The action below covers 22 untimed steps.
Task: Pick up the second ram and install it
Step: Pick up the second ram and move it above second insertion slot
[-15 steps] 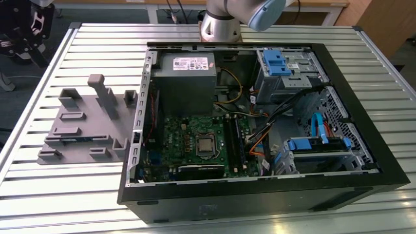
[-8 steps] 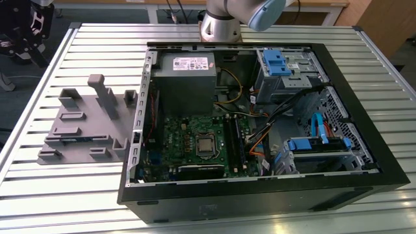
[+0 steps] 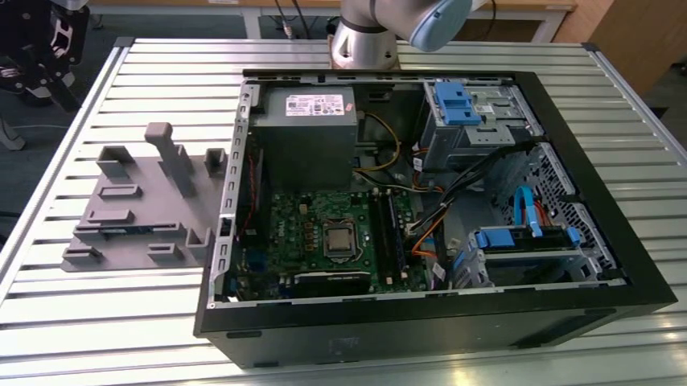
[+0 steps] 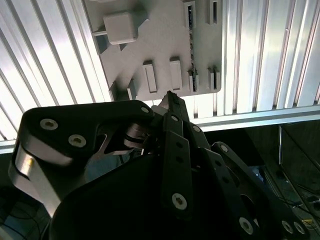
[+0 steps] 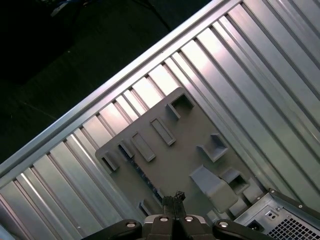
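Observation:
The second ram is a thin dark strip standing on edge in a slot of the grey holder block, on the exterior view's left of the open computer case. Both wrist views look down on it from high above: the ram crosses the holder as a dark line, and in the second wrist view the ram sits near one edge of the holder. My gripper hangs well above the block, fingers pressed together with nothing between them. The same gripper tips point toward the holder's edge.
The open black computer case lies on the ribbed metal table, with the green motherboard, its long black slots, a grey power supply and blue drive brackets inside. The arm's base stands behind the case.

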### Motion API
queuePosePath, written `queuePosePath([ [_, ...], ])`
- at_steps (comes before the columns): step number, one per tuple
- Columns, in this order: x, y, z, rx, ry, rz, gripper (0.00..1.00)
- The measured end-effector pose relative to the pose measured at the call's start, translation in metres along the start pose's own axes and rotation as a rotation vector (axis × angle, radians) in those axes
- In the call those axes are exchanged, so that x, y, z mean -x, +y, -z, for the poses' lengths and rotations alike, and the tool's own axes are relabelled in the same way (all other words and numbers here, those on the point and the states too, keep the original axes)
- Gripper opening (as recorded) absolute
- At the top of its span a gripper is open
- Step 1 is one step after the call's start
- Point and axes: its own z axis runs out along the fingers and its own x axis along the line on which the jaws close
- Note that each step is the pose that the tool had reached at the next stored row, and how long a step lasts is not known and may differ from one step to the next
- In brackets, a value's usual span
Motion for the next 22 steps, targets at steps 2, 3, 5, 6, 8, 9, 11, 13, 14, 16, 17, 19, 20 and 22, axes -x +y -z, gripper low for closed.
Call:
queuePosePath([
  [2,0.0000,0.0000,0.0000,0.0000,0.0001,0.002,0.11],
  [3,0.0000,0.0000,0.0000,0.0001,0.0002,0.005,0.11],
  [5,-0.0001,0.0000,0.0000,0.0001,0.0004,0.011,0.11],
  [6,-0.0001,0.0000,0.0000,0.0002,0.0006,0.014,0.11],
  [8,-0.0001,0.0001,0.0000,0.0003,0.0008,0.020,0.11],
  [9,-0.0001,0.0001,0.0000,0.0003,0.0009,0.023,0.11],
  [11,-0.0002,0.0002,-0.0001,0.0003,0.0009,0.028,0.11],
  [13,-0.0003,0.0003,-0.0001,0.0005,0.0012,0.036,0.11],
  [14,-0.0003,0.0003,0.0000,0.0005,0.0014,0.041,0.11],
  [16,-0.0004,0.0003,0.0000,0.0007,0.0020,0.053,0.11],
  [17,-0.0004,0.0003,0.0000,0.0008,0.0023,0.059,0.11],
  [19,-0.0005,0.0004,0.0000,0.0010,0.0026,0.069,0.11],
  [20,-0.0005,0.0004,0.0000,0.0010,0.0028,0.074,0.11],
  [22,-0.0005,0.0004,0.0000,0.0011,0.0031,0.084,0.11],
])
